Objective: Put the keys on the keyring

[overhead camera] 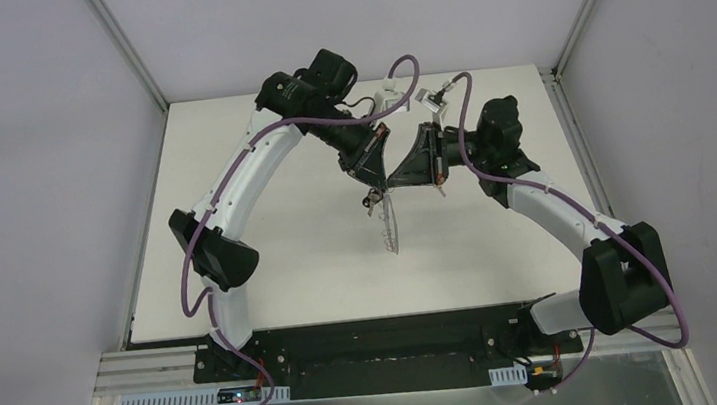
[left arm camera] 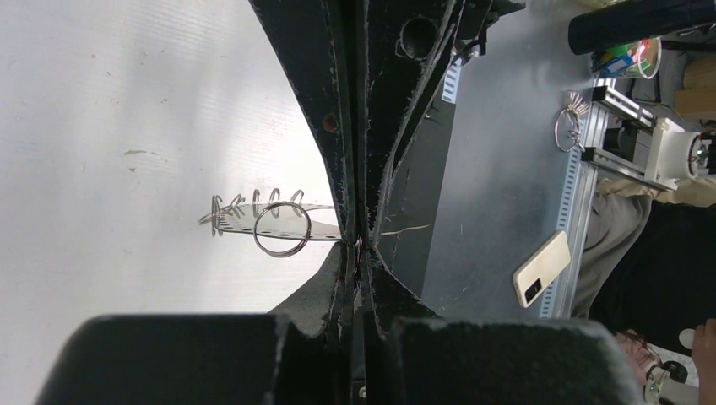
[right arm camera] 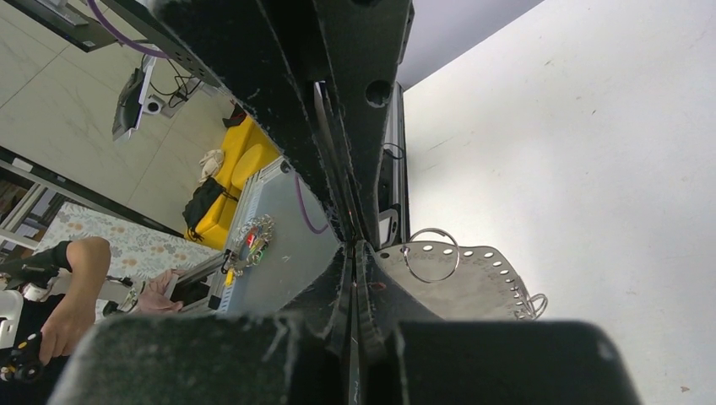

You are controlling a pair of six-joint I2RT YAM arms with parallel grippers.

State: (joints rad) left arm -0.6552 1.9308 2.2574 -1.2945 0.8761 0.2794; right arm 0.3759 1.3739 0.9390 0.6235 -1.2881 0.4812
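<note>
work sits over mid table (overhead camera: 271, 272), edges well apart all round. left pincer (left arm camera: 355, 242) clamped on keyring (left arm camera: 241, 222) end; right pincer (right arm camera: 355, 245) closed tight just beside it.

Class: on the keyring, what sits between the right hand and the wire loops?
A round wire ring on the keyring, between right hand and wire loops, clearest in the right wrist view.

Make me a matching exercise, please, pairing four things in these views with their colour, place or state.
Things:
1 keyring
2 left gripper
3 phone
4 table

Descriptions:
a lying on the grey bench
b white, beneath the keyring
c shut on the keyring
d grey, perforated, held in the air

Pairs: 1-d, 2-c, 3-a, 4-b
</note>
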